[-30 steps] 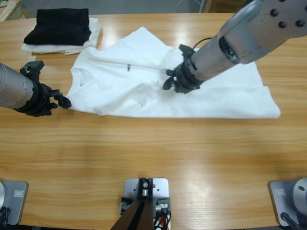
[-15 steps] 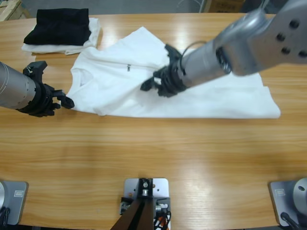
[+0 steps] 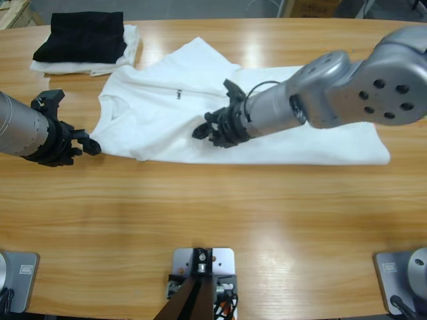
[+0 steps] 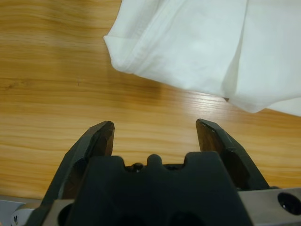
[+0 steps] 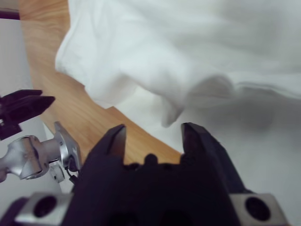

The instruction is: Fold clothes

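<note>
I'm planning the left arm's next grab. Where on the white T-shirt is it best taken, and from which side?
Probably the sleeve's hemmed corner of the white T-shirt, approached from the table's left end. That corner juts toward the open left gripper, lies on bare wood, and has a thick folded edge to pinch.

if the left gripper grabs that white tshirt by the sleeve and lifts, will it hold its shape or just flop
It would probably flop: the white T-shirt lies in soft wrinkles and overlapping folds, so the cloth looks thin and limp. It likely weighs little and would drag rather than slide as a sheet. The sleeve edge before the open left gripper is a doubled hem, perhaps a firmer pinch point.
</note>
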